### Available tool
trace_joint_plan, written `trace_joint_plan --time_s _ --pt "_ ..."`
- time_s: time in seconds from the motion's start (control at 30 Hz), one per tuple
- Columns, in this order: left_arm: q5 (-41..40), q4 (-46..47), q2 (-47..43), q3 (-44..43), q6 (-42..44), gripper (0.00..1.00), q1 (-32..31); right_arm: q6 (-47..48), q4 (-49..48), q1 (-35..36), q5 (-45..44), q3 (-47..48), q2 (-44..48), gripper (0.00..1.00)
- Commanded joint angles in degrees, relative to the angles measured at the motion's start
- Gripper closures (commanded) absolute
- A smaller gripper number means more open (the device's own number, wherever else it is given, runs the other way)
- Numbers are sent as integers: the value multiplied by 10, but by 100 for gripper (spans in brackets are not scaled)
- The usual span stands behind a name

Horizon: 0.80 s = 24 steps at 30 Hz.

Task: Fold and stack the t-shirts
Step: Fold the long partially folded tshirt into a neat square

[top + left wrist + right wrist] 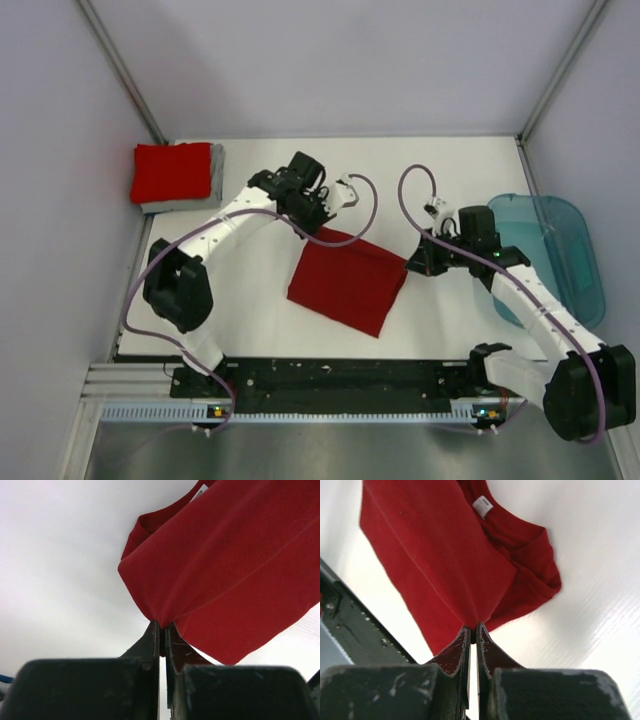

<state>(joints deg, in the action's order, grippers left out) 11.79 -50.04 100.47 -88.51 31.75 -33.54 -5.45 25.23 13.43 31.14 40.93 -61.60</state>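
A dark red t-shirt (348, 283) lies folded in the middle of the table. My left gripper (318, 226) is shut on its far left corner, as the left wrist view (161, 625) shows close up. My right gripper (410, 263) is shut on its right corner, as the right wrist view (473, 626) shows, with the white neck label (482, 506) beyond. A brighter red t-shirt (172, 171) lies folded on a grey t-shirt (190, 202) at the far left.
A translucent teal plastic tub (553, 255) stands at the right edge, partly under my right arm. White walls close in the table on three sides. A black rail (330, 378) runs along the near edge.
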Motion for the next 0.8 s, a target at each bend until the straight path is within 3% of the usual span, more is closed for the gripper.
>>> trace_joint_plan --time_s 0.0,0.17,0.43,0.67,0.77 --pt "3 6 -61 9 6 100 13 -29 9 4 58 37 52 100" --pt "16 -8 -147 77 31 100 14 -59 67 91 68 64 113 100" --pt "6 -43 -284 182 46 100 25 -205 85 259 23 44 192 100" --pt "32 -63 -354 233 57 100 25 -313 -14 361 24 -15 180 100" --pt "28 -65 -366 243 61 100 24 -338 -33 367 52 -25 177 100"
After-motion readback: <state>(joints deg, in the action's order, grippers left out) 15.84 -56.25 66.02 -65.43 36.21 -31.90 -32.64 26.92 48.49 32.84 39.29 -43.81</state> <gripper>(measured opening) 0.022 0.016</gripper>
